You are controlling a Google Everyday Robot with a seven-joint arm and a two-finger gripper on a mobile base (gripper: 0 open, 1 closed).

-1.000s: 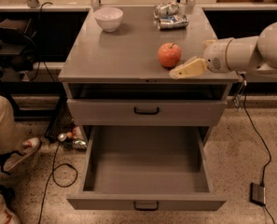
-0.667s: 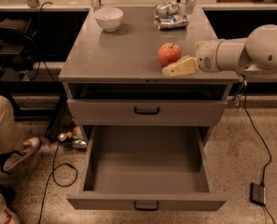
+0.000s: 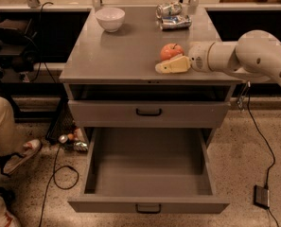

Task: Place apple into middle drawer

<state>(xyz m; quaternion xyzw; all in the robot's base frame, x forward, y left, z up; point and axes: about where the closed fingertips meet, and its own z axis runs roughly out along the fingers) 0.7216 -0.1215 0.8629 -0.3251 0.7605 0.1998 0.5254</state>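
The red-orange apple [image 3: 170, 50] sits on the grey cabinet top [image 3: 126, 56], right of middle near the front edge. My gripper [image 3: 164, 63] reaches in from the right on a white arm [image 3: 244, 56]. It is at the apple, open, with a cream finger [image 3: 173, 65] lying along the apple's near side. The far finger is hidden behind the apple. The middle drawer [image 3: 149, 174] is pulled far out below and holds nothing. Its low front panel [image 3: 107, 205] has a small dark handle.
A white bowl [image 3: 110, 18] and crushed silver cans [image 3: 173, 16] stand at the back of the top. A taller-fronted drawer [image 3: 148, 112] is shut above the open one. A person's leg and shoe [image 3: 12, 145] are at left. Cables and a power brick [image 3: 262, 196] lie on the floor.
My gripper has moved left along the cabinet top until its near finger lies alongside the apple. The apple and the drawers have not moved.
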